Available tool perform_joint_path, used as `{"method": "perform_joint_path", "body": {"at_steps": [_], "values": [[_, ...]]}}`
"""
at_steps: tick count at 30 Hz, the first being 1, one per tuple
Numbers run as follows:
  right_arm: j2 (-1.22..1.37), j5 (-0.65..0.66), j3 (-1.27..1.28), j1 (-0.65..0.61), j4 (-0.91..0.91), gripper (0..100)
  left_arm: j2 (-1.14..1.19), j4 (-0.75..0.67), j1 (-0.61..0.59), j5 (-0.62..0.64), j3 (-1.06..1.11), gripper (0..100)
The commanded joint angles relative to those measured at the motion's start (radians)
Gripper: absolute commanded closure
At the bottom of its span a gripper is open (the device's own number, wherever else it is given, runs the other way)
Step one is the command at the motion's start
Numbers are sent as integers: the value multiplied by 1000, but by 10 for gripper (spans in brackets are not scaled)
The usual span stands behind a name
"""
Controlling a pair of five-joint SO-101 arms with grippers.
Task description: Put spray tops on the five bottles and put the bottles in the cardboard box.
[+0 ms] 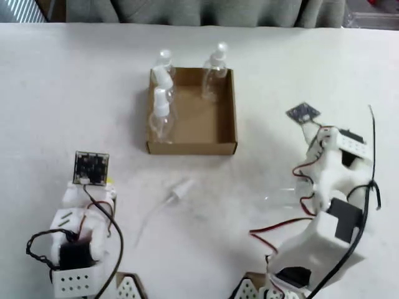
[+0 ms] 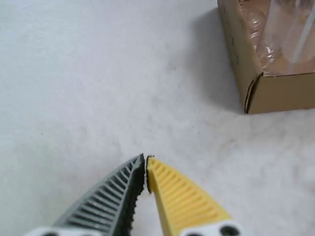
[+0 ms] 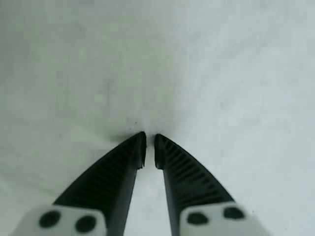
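The cardboard box [image 1: 224, 124] stands at the table's middle, with several clear bottles [image 1: 162, 115] with white spray tops inside it. One loose spray top [image 1: 179, 190] lies on the table in front of the box, its thin tube trailing toward the near left. A faint clear bottle [image 1: 283, 196] seems to lie beside the right arm [image 1: 330, 180]. My left gripper [image 2: 146, 164], grey and yellow, is shut on nothing above bare table, with the box corner [image 2: 275, 93] ahead of it. My right gripper [image 3: 149, 145], black, is shut on nothing over bare table.
The left arm [image 1: 78, 218] sits at the near left, its small camera board [image 1: 91, 167] facing up. Red and black cables hang around the right arm. Open table lies to the left of the box and behind it.
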Motion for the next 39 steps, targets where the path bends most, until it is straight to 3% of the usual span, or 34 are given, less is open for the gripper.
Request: {"method": "perform_joint_path", "body": {"at_steps": [1,8,16,28,35,39], "values": [[-99,63,107,68,1,982,-13,-2,5,-14,-2,980],[-389,158,365,151,1,982,-13,-2,5,-14,-2,980],[-835,155,528,170,53,981,-13,2,5,-14,-2,980],[-1251,160,526,-1,407,972,-13,5,5,-14,-2,980],[-1253,163,531,-97,415,724,-13,5,5,-14,-2,980],[-1251,161,568,-113,343,673,-13,6,5,-14,-2,980]]}}
